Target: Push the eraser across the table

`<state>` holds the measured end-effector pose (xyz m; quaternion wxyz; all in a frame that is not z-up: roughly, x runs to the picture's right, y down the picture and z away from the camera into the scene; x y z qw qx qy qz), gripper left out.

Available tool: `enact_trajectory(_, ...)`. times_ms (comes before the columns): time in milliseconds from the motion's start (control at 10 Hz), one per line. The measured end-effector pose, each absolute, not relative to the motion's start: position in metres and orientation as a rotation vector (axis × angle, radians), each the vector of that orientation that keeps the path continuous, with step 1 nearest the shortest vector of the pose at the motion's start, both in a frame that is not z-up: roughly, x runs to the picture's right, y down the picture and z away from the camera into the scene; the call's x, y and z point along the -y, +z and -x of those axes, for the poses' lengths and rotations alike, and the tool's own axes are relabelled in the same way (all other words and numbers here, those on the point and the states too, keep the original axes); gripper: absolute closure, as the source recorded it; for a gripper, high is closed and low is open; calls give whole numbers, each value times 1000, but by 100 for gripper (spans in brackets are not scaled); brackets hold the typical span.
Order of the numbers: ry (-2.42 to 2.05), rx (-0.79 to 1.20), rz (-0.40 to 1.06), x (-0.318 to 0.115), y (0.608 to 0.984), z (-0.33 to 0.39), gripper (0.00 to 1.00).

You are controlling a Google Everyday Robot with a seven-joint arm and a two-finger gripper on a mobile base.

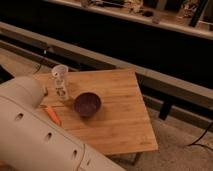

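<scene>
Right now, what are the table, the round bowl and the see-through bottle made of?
The table looks like pale bamboo or wood: plank grain shows. The bowl is dark purple and faintly glossy, perhaps plastic or ceramic. The spray bottle seems to be clear plastic. The end effector is out of view behind the white arm.

Room's dim, warm light. Behind my surface a long grey bench rail (pixel 165 75) runs diagonally from upper left to right, with a dark panel (pixel 125 45) above it. Along the top, a pale ledge (pixel 165 21) carries clutter too blurred to identify. Floor (pixel 185 155) at lower right is speckled grey-beige. A dark cable (pixel 202 137) trails across it at far right. Another cable (pixel 42 60) hangs at left near the rail. A dark support leg (pixel 165 107) stands under the rail.
</scene>
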<state>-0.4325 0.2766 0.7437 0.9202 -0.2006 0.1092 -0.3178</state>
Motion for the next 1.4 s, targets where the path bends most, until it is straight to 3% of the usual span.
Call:
enact_trajectory(300, -580, -194, 699, -291, 731, 432, 100)
enact_trajectory(700, -674, -202, 874, -264, 687, 447, 100)
enact_trajectory(1100, -685, -202, 878, -255, 682, 449, 100)
enact_trajectory(1400, -668, -149, 734, -219, 687, 468, 98)
